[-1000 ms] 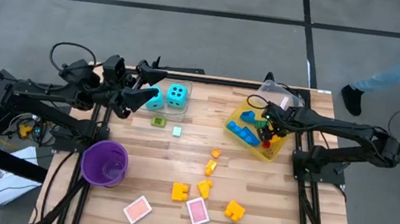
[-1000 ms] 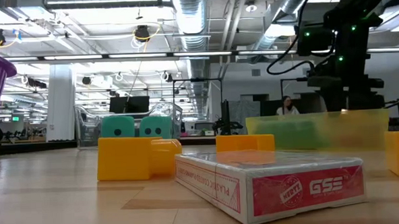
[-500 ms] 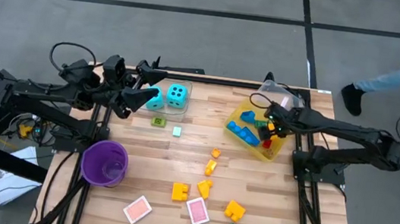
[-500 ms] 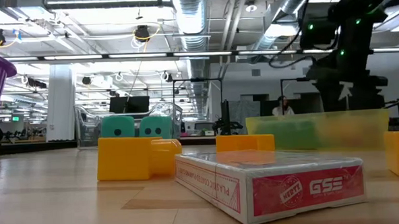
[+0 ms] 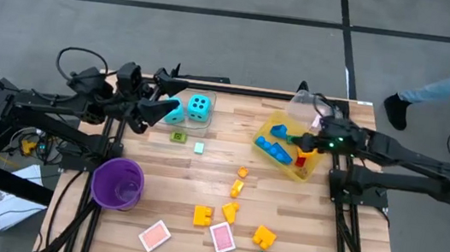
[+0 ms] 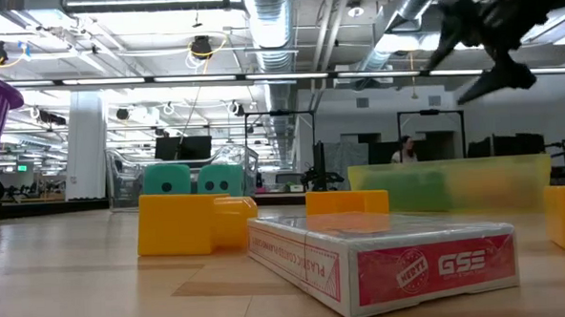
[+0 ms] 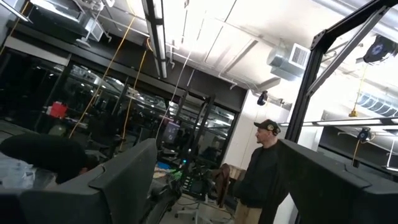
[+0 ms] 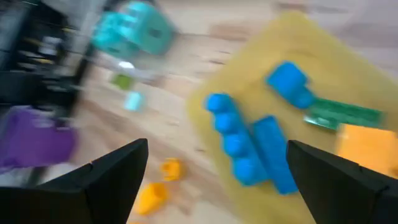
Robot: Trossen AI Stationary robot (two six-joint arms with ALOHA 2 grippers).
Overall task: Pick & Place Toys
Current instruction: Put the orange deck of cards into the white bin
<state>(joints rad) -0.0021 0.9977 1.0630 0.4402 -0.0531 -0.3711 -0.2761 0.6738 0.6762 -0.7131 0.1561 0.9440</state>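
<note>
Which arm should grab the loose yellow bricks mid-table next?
Right. The right gripper hangs open and empty over the yellow bin, nearer the yellow bricks. The left gripper sits open by the cyan dice.

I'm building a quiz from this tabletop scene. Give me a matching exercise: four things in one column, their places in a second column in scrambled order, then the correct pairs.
Things
1. purple cup
2. blue bricks
3. two cyan dice
4. pink cards

Places
A. inside the yellow bin
B. at the far edge of the table, by the left claw
C. at the near edge of the table, toward the middle
D. at the table's left edge, below the left arm

Pairs: 1-D, 2-A, 3-B, 4-C
</note>
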